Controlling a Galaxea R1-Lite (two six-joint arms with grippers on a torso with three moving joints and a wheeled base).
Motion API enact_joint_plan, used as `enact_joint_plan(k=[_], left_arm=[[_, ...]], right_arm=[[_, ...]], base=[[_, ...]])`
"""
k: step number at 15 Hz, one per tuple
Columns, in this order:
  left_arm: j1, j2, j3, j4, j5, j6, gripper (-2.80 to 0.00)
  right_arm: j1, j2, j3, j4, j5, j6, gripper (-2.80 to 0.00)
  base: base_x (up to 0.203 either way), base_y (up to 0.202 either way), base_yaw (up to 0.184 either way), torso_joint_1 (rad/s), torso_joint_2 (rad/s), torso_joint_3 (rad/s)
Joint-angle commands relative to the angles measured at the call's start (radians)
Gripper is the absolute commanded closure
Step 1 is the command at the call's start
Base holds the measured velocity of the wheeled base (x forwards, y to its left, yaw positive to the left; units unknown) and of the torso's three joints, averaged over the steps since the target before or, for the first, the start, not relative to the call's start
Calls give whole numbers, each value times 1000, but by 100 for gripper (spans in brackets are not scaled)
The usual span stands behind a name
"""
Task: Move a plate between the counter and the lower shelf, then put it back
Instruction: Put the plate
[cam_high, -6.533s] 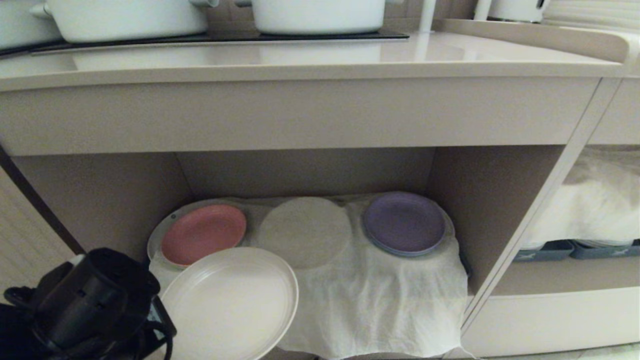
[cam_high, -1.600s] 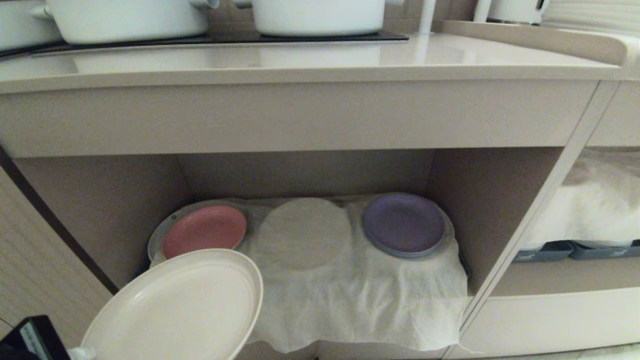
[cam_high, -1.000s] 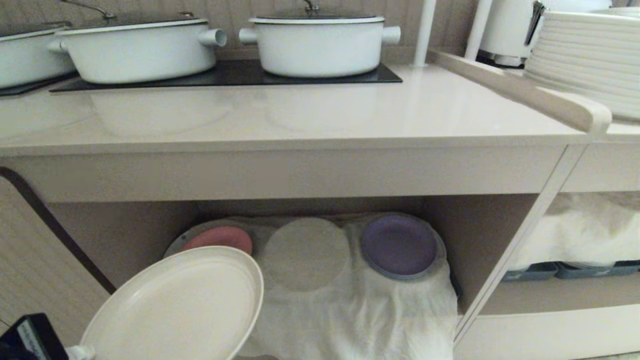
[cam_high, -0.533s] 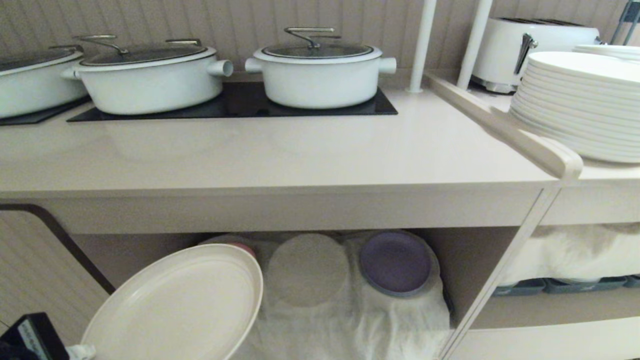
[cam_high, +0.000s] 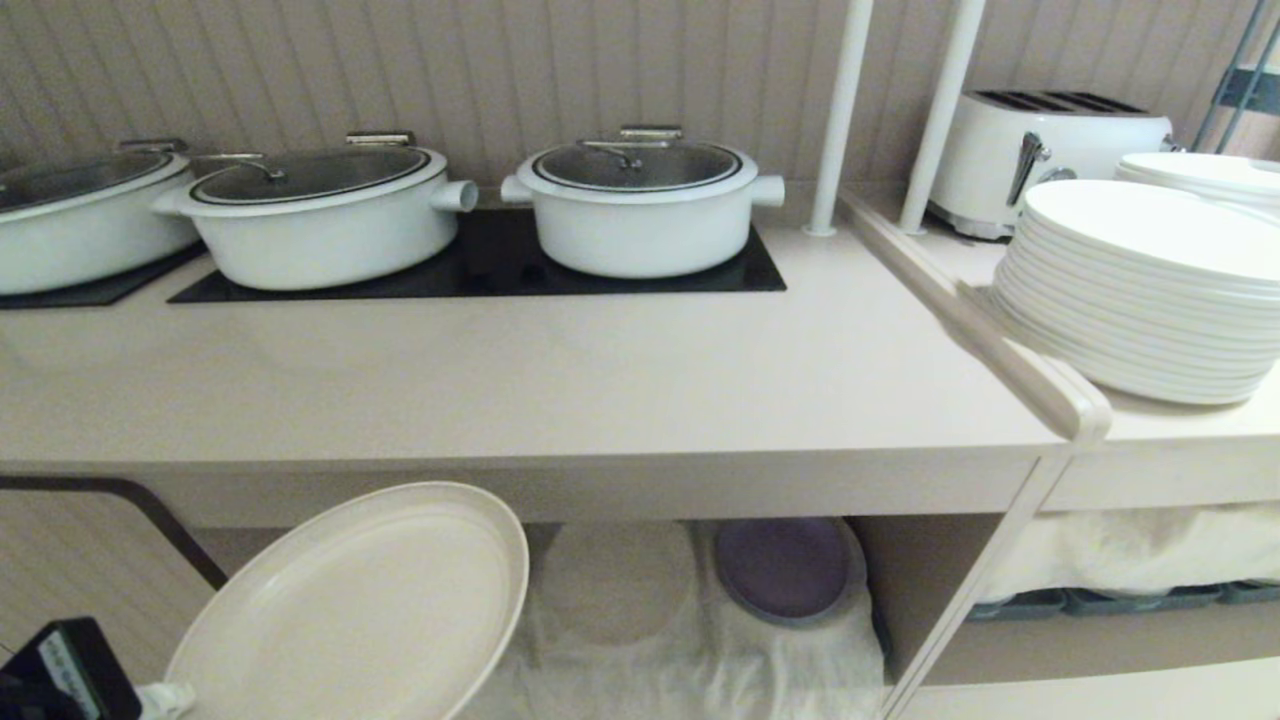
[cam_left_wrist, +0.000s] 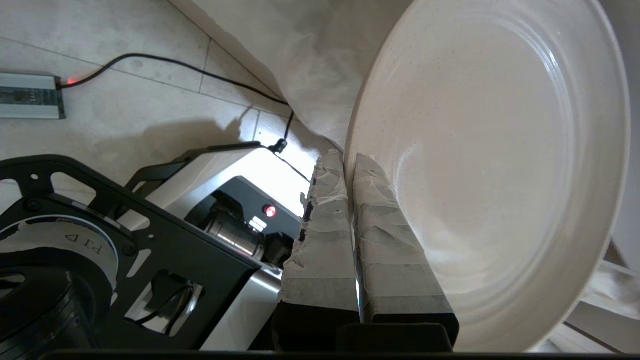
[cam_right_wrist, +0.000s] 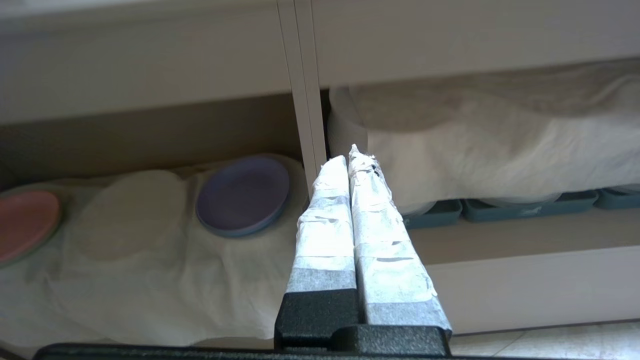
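Note:
My left gripper (cam_left_wrist: 350, 160) is shut on the rim of the cream plate (cam_left_wrist: 500, 175), one taped finger on each side of the rim. In the head view the plate (cam_high: 350, 610) hangs tilted at the lower left, in front of and below the counter's front edge. The left gripper (cam_high: 160, 698) shows only at that view's bottom corner. The counter (cam_high: 600, 400) is a broad pale-beige top. Below it, the lower shelf (cam_high: 880, 580) shows its white cloth (cam_high: 700, 660). My right gripper (cam_right_wrist: 350, 157) is shut on nothing, hanging low before the cabinet upright.
Three white lidded pots (cam_high: 640, 210) (cam_high: 320, 215) sit on black cooking panels at the counter's back. A raised lip (cam_high: 1000, 350) borders a stack of white plates (cam_high: 1150, 290) and a toaster (cam_high: 1050, 150). A purple plate (cam_high: 785, 565) and a pink plate (cam_right_wrist: 22, 225) lie on the cloth.
The whole head view has risen: the counter top now shows from above and the shelf has sunk to the bottom. The plate stays gripped at the lower left, earlier drawn out leftward from the shelf.

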Motion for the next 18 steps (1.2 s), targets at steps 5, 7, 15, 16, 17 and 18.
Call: enact_joint_plan(k=[5, 7, 15, 16, 17, 18], left_arm=[[0, 3, 0, 5, 3, -8, 0], [2, 3, 0, 5, 3, -8, 0], [2, 0, 0, 8, 3, -8, 0], [2, 0, 0, 8, 3, -8, 0], [2, 0, 0, 8, 3, -8, 0], [2, -1, 0, 8, 3, -8, 0]], right_arm=[[0, 0, 0, 0, -1, 0, 0], [0, 0, 0, 0, -1, 0, 0], [0, 0, 0, 0, -1, 0, 0], [0, 0, 0, 0, -1, 0, 0], [0, 0, 0, 0, -1, 0, 0], [0, 0, 0, 1, -1, 0, 0]], base=[[0, 0, 0, 261, -553, -299], [0, 0, 0, 275, -579, -310], [0, 0, 0, 225, -467, -246], [0, 0, 0, 166, -343, -178], [0, 0, 0, 170, -330, -173], [0, 0, 0, 61, -133, -67]])
